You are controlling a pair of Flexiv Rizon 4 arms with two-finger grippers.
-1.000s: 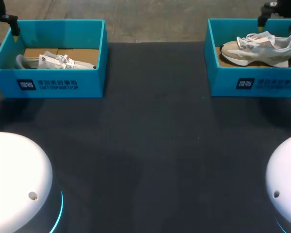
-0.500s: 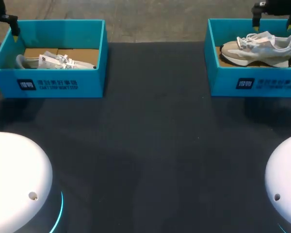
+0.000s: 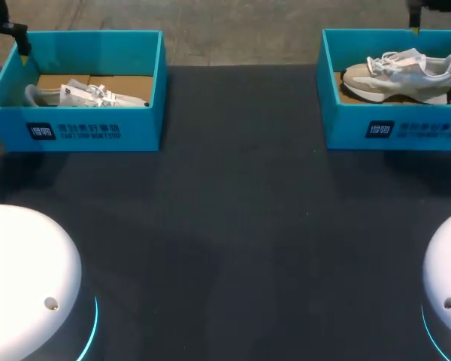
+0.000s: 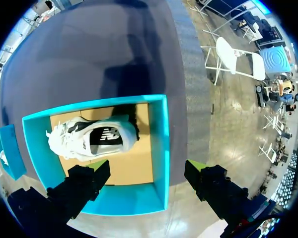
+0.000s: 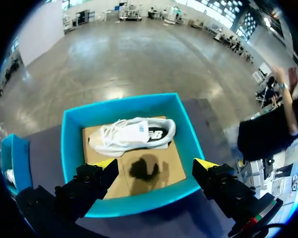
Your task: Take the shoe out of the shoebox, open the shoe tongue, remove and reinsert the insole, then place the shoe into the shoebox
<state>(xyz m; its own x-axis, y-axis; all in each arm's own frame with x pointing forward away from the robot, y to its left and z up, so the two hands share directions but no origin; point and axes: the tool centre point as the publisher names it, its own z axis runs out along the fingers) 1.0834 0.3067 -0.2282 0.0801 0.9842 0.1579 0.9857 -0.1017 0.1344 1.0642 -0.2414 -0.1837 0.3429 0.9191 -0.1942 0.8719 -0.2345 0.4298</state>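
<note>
Removal seems pending: right end effector (image 5: pixel 157 166), spread wide, is held over the two-o'clock shoebox (image 3: pixel 338 124); descent onto shoe (image 3: pixel 398 77) is needed.

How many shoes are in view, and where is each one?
2. One shoe lies in the left box; the other shoe lies in the right box. No further shoe shows in either box.
</note>
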